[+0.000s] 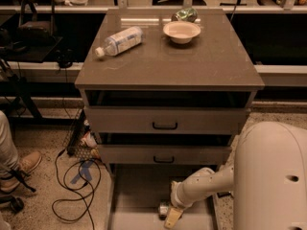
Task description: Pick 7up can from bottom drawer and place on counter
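The bottom drawer (139, 188) is pulled out at the foot of the cabinet, grey floor showing. The 7up can (164, 209) lies on the drawer floor near its front, only a silver end and a bit of its body showing. My gripper (171, 216) reaches down into the drawer from the right, its pale tip right beside and partly over the can. The counter (168, 61) is the wide brown-grey top of the cabinet, well above.
On the counter lie a clear water bottle (118, 41), a pale bowl (181, 31) and a shiny green foil bag (185, 15). Two closed grey drawer fronts (165, 120) sit above the open drawer. Cables (72, 186) and a person's shoe (21, 169) are on the floor at left.
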`<state>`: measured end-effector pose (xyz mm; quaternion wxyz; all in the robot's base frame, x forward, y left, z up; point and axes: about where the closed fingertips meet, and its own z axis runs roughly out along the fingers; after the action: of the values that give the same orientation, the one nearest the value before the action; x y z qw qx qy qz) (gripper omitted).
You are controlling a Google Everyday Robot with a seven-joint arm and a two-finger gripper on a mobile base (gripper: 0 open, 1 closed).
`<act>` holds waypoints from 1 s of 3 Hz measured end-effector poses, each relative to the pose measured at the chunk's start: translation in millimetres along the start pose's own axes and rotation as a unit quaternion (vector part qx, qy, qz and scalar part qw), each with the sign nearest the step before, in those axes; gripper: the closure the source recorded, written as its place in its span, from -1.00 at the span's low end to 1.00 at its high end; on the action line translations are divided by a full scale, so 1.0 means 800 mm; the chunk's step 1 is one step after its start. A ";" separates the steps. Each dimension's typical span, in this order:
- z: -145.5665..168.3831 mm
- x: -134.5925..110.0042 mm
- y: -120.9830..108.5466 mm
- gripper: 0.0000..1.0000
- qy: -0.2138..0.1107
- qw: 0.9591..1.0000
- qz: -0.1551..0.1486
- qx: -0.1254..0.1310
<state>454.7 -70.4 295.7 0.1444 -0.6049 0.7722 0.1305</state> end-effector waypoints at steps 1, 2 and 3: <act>0.056 0.006 -0.025 -1.00 -0.024 1.000 -0.004 0.014; 0.113 0.019 -0.036 -1.00 -0.043 0.999 -0.010 0.013; 0.147 0.035 -0.042 -1.00 -0.053 0.998 -0.017 0.010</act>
<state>488.8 -59.1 175.8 0.1933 -0.6085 0.7544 0.1523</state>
